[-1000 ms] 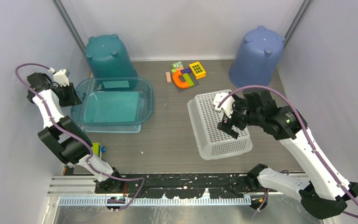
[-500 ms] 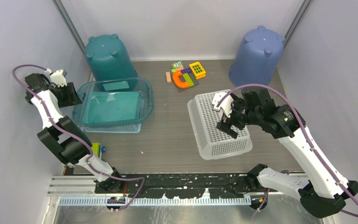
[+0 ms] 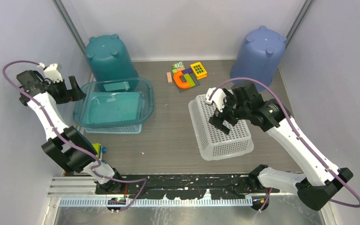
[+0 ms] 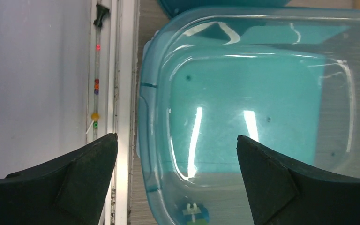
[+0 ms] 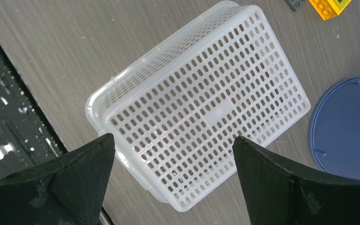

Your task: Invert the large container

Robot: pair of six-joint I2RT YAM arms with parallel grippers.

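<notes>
Left gripper (image 4: 176, 140), jaws wide apart, hangs over the left rim of the large container (image 3: 115, 108), lined up, I'd say, to pinch that wall and tip it. The container sits open-side up along the bench's left edge. Right gripper (image 5: 173, 140), also spread, hovers above the inverted white basket (image 3: 220, 138). The bench (image 3: 168, 136) is dark wood-grain, with pale walls close around.

The light is bright and even, coming from above; shadows are soft; two white glare streaks lie on the clear teal container (image 4: 262, 93); the near fingers (image 4: 272, 183) look dark, showing little detail.
</notes>
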